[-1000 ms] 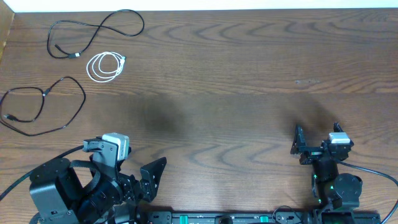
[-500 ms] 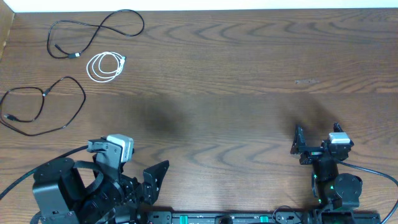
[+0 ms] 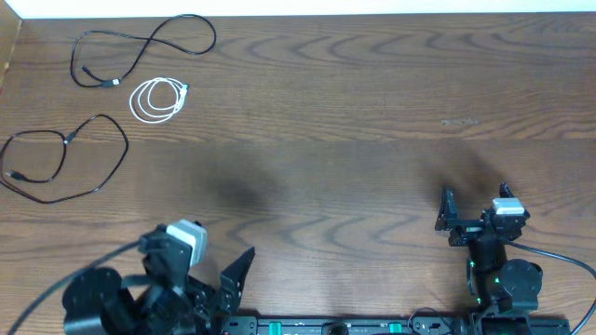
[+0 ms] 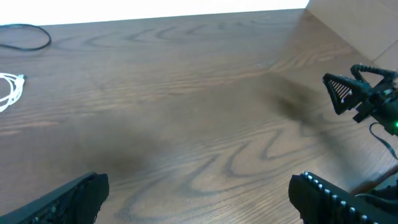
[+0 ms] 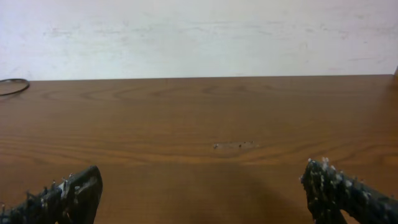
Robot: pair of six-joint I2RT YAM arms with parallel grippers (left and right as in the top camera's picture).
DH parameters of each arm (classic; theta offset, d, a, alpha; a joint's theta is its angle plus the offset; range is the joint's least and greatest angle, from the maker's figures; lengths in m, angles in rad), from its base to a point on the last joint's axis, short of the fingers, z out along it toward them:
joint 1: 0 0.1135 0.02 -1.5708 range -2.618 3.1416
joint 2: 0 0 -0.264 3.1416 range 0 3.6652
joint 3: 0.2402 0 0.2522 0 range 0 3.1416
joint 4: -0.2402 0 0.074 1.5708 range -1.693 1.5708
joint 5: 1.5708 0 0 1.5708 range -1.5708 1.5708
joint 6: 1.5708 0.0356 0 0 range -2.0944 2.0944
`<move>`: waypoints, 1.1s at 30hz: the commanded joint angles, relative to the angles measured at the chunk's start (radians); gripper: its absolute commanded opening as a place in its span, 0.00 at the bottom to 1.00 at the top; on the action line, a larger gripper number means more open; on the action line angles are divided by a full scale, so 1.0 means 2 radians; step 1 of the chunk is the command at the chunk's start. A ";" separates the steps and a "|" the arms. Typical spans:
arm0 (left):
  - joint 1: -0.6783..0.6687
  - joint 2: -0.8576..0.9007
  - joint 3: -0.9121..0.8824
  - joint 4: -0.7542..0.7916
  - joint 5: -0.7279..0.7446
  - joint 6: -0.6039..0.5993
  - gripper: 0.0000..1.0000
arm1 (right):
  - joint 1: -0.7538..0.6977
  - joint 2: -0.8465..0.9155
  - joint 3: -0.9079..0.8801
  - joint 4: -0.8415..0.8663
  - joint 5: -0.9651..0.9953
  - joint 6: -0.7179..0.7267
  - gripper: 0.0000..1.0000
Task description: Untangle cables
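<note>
Left claw (image 3: 220, 285), at 7 o'clock of the table (image 3: 354, 112): spread wide, holding nothing, touching nothing; fingers (image 4: 74, 199) high over bare wood in its wrist view.
Right claw (image 3: 473, 212), at 5 o'clock: likewise spread wide and unladen, fingers (image 5: 68, 196) apart above the wood.
All three cables grouped at 10 o'clock, well apart from both claws and from each other.
Upper black cable (image 3: 142, 54): loose S-loop, long axis running 8 to 2 o'clock, just inside the far edge.
White coil (image 3: 137, 104): small round winding just at 6 o'clock of it, plug at the coil's 2 o'clock side.
Lower black cable (image 3: 67, 138): open sprawl, long axis 9 to 3 o'clock, one end near the left edge.
Broad bare wood from claws to cables and across toward 3 o'clock.
</note>
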 commanded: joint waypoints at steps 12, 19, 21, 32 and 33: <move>-0.001 -0.083 -0.122 0.084 -0.016 0.008 0.98 | 0.002 -0.003 -0.001 -0.002 0.002 -0.006 0.99; -0.001 -0.096 -0.178 0.168 -0.019 0.008 0.98 | 0.002 -0.003 -0.001 -0.002 0.002 -0.006 0.99; -0.001 -0.106 -0.199 0.204 -0.019 0.008 0.98 | 0.002 -0.003 -0.001 -0.002 0.002 -0.006 0.99; -0.001 -0.156 -0.312 0.384 -0.020 0.009 0.98 | 0.002 -0.003 -0.001 -0.002 0.002 -0.006 0.99; -0.001 -0.159 -0.321 0.397 -0.024 0.008 0.98 | 0.002 -0.003 -0.001 -0.002 0.002 -0.006 0.99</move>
